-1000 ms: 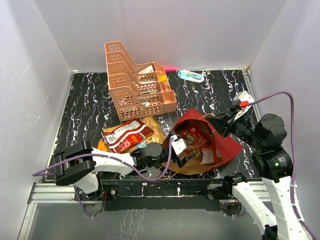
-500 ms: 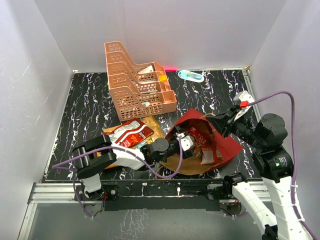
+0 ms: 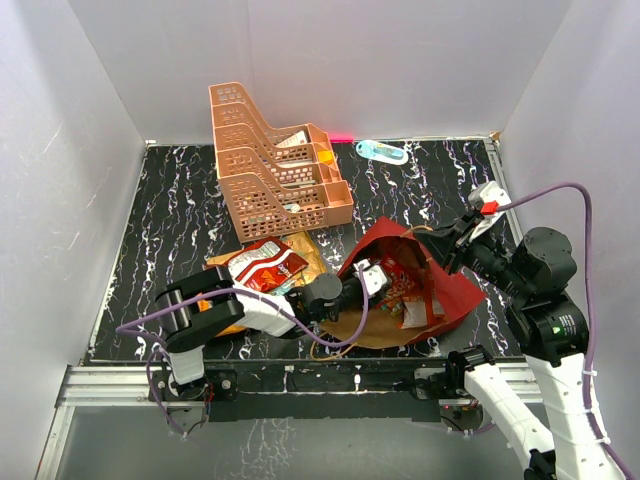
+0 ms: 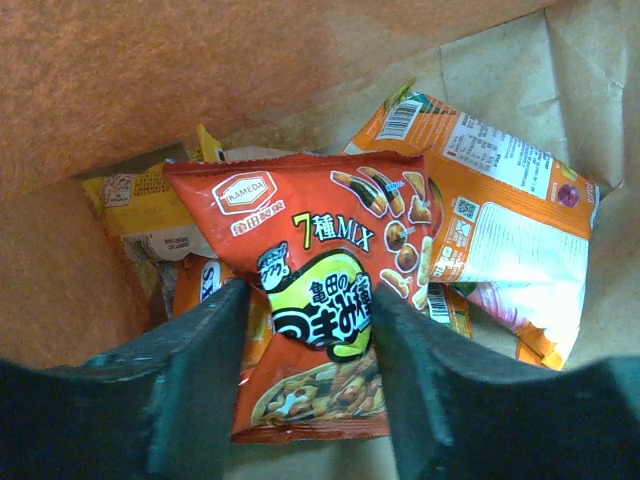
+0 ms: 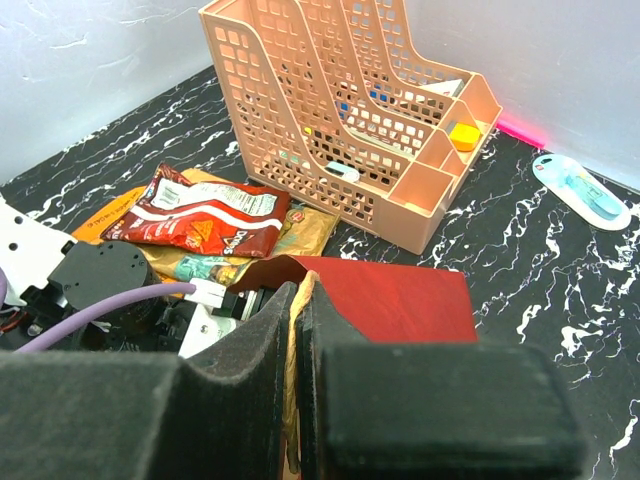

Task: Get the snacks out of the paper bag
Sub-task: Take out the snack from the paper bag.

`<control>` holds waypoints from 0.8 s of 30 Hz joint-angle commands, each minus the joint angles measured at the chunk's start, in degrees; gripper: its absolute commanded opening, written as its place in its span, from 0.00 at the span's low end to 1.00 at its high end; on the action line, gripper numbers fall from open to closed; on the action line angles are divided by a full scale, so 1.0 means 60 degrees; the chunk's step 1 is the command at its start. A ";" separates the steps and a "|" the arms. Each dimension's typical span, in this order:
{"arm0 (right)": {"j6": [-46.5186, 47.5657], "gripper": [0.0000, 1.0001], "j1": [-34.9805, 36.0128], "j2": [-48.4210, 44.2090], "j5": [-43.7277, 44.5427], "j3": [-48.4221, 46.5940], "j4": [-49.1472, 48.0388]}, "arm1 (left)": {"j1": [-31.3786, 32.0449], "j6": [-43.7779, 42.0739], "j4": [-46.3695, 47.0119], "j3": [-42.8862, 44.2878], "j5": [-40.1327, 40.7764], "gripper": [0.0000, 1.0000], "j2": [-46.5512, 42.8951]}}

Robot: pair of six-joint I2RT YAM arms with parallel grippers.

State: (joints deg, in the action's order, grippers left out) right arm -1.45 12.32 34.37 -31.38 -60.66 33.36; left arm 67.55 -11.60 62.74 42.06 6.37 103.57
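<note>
The left gripper, inside the paper bag near centre, has its jaws spread astride the red packet, not yet closed. The packet looks light, slick and crushable; pinch gently across its flat middle. Farther right, the right gripper clamps the bag handle.

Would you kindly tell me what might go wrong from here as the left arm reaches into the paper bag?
1. The left gripper is open astride the red packet, which overlaps the orange packet; closing may slide off the glossy film or catch both.
2. The right gripper pinches only the handle of the paper bag; a tug could tear it, or the mouth might sag shut.
</note>
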 commanded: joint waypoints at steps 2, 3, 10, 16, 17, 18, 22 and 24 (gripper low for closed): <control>0.0129 0.08 0.0027 -0.0047 0.0130 -0.0491 -0.0430 | -0.0038 0.0526 -0.0164 0.0104 0.0050 0.40 -0.0453; 0.0137 0.08 0.0025 -0.0045 0.0137 -0.0494 -0.0433 | -0.0037 0.0618 -0.0225 0.0091 0.0126 0.36 -0.0523; 0.0181 0.08 0.0027 -0.0158 0.0239 -0.0480 -0.0434 | -0.0001 0.1176 -0.0945 0.0119 0.0497 0.11 -0.1217; 0.0201 0.08 0.0020 -0.0177 0.0347 -0.0481 -0.0468 | 0.0006 0.1710 -0.1630 0.0102 0.0620 0.01 -0.2121; 0.0210 0.08 0.0019 -0.0188 0.0382 -0.0480 -0.0476 | 0.0012 0.1789 -0.1775 0.0122 0.0608 0.00 -0.2290; 0.0200 0.08 0.0026 -0.0202 0.0416 -0.0480 -0.0481 | 0.0020 0.1878 -0.1994 0.0167 0.0571 0.00 -0.2443; 0.0193 0.08 0.0022 -0.0282 0.0591 -0.0451 -0.0503 | 0.0034 0.2404 -0.3118 0.0393 0.0602 0.00 -0.3064; 0.0155 0.08 0.0031 -0.0342 0.0780 -0.0437 -0.0520 | 0.0036 0.2730 -0.3831 0.0552 0.0628 0.00 -0.3409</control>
State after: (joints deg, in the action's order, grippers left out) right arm -0.75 12.32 33.80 -29.02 -60.66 33.39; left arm 67.61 0.23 46.83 42.30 9.63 88.44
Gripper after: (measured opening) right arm 0.077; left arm 0.074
